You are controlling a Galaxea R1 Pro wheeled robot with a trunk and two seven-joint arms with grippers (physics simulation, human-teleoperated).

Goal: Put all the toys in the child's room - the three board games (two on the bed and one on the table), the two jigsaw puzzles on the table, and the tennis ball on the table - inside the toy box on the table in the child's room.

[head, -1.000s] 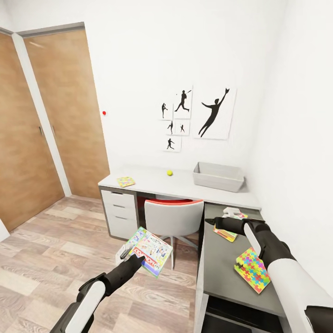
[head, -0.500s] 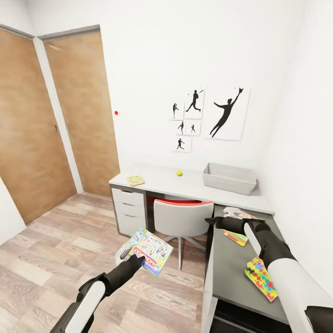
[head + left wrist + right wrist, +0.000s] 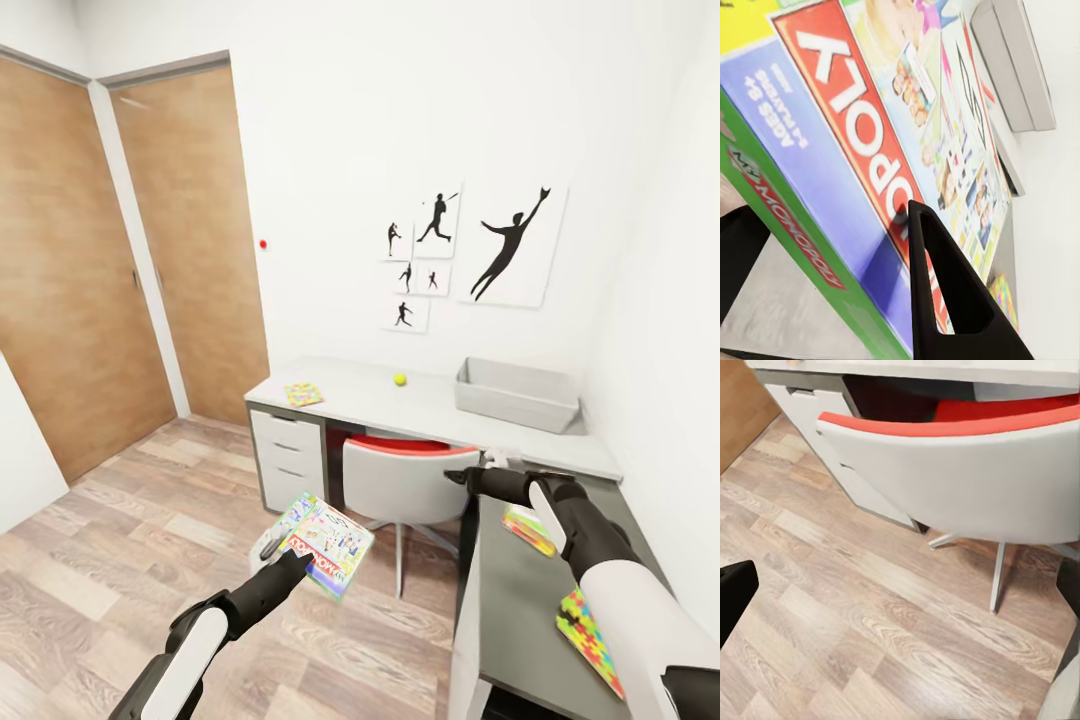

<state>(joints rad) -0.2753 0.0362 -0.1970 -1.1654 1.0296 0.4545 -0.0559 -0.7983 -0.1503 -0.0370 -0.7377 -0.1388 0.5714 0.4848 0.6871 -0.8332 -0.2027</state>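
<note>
My left gripper (image 3: pixel 292 562) is shut on a green-white-red Monopoly board game (image 3: pixel 326 544), held out flat above the floor; the box (image 3: pixel 862 150) is pinched under a black finger (image 3: pixel 945 300). Ahead stands the table (image 3: pixel 440 412). On its light top lie a jigsaw puzzle (image 3: pixel 303 394) at the left, the tennis ball (image 3: pixel 400 379) and the grey toy box (image 3: pixel 516 396) at the right. The dark section holds a second jigsaw puzzle (image 3: pixel 590 636) and a colourful flat box (image 3: pixel 528 531), partly hidden by my right arm. My right gripper (image 3: pixel 455 478) is open and holds nothing.
A grey chair with a red seat (image 3: pixel 400 486) is tucked under the desk, beside white drawers (image 3: pixel 290 458). Wooden doors (image 3: pixel 120 260) close off the left wall. A white wall runs along the right. Wood floor (image 3: pixel 870 622) lies between me and the desk.
The camera has swung left, so the desk and its things sit further right in the picture. Both arms keep their pose, and the left gripper still holds the Monopoly box.
</note>
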